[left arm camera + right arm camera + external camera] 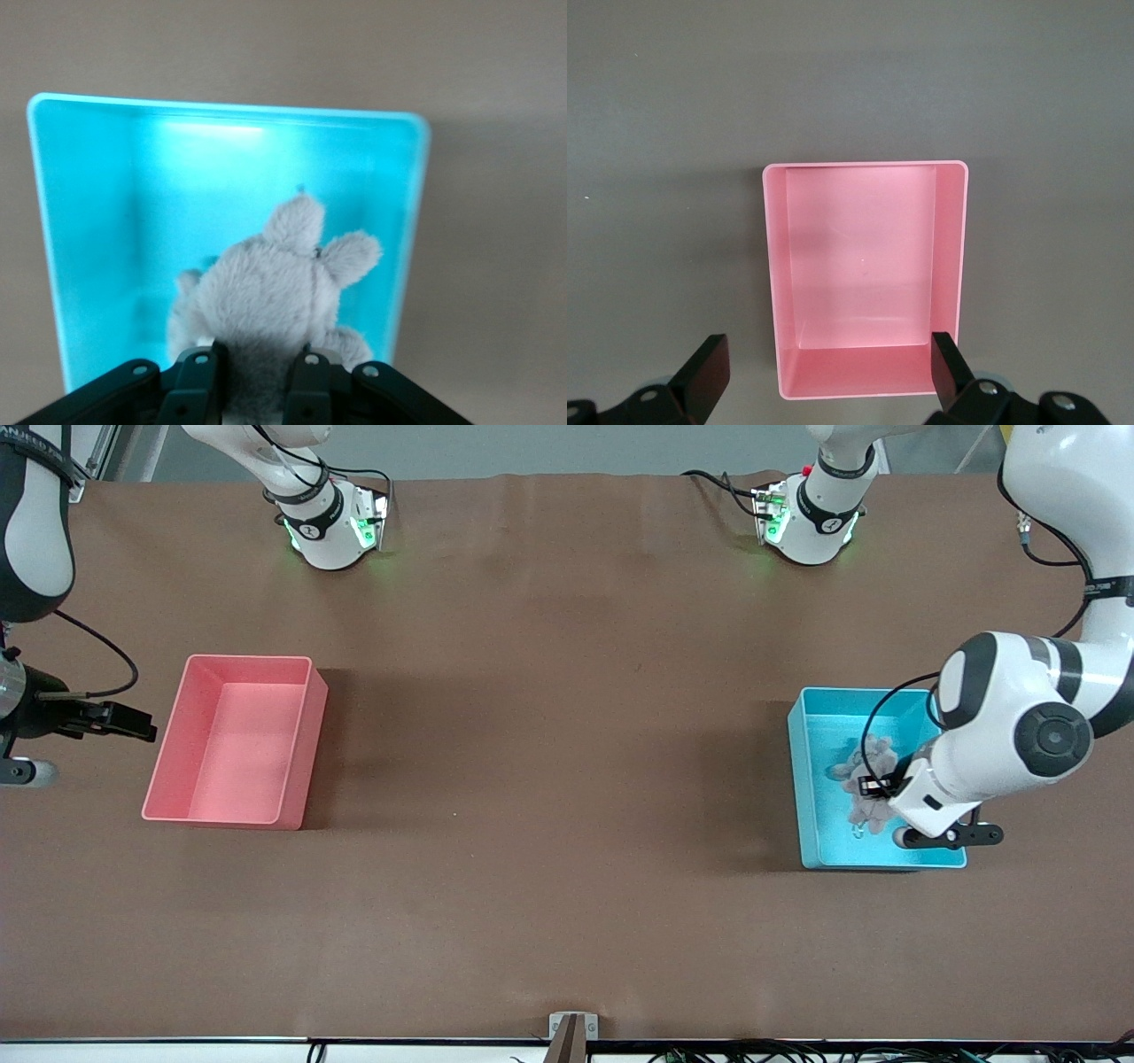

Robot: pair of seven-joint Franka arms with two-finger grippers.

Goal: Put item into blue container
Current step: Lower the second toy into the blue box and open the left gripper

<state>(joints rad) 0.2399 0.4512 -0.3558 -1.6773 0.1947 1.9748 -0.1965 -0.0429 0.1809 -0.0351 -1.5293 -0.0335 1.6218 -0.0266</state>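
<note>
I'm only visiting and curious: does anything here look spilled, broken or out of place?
Nothing stands out. The left pincer is shut on a grey plush toy over the blue container. The right pincer hangs open over the table beside the upright pink bin.

The blue container [808, 779] is cyan with a pale rim; the plush toy [266, 305] in it looks grey, perhaps faintly lilac; the other bin [301, 766] is plain pink; the tabletop [549, 779] is brown
</note>
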